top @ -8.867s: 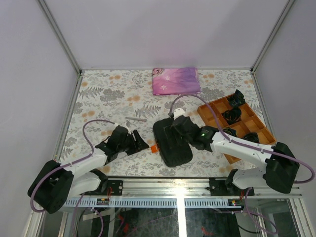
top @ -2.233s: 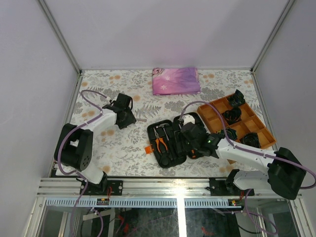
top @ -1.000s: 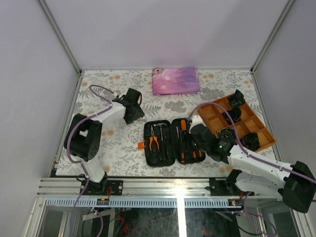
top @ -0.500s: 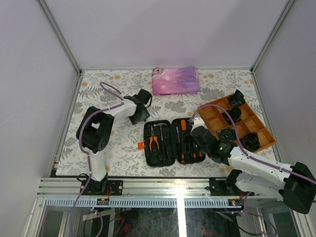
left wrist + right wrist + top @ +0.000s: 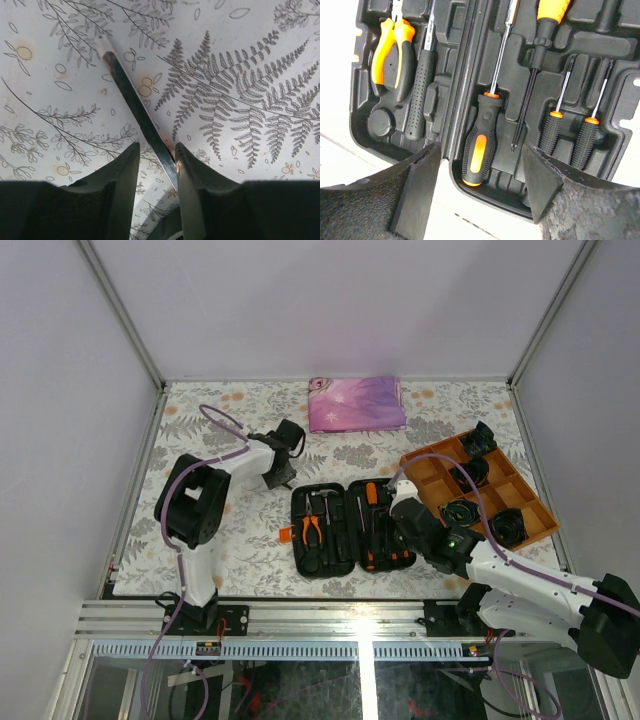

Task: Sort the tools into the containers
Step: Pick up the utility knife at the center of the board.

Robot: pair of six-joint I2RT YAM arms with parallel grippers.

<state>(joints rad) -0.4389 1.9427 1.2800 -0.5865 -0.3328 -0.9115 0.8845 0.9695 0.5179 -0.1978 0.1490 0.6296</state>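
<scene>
Open tool case (image 5: 303, 562) lying flat on the floral bench (image 5: 158, 457), near the front edge, both halves facing up, with an orange latch (image 5: 286, 533) on its left side. In the left half sit the orange-and-black pliers (image 5: 390, 55) and, just beside them, the black-handled hammer (image 5: 419, 95). The right half holds a large screwdriver (image 5: 479, 140) with an orange-and-black grip, a long orange-handled screwdriver (image 5: 535, 75), and two small black-handled screwdrivers (image 5: 550, 132), each in a moulded slot.

The right tool (image 5: 479, 155) hangs over the case with its fingers spread wide, pinching nothing.

The left tool (image 5: 157, 148) is down at the bench, left of and beyond the case. Its fingers are drawn close on either side of a slim metal rod (image 5: 130, 95) that lies flat on the bench; one finger meets the rod, while a sliver of bench shows between the rod and the other.

To the right stands an orange compartment tray (image 5: 430, 465) holding black coiled bundles (image 5: 470, 475). A folded pink-purple cloth (image 5: 355, 403) lies at the far edge.
</scene>
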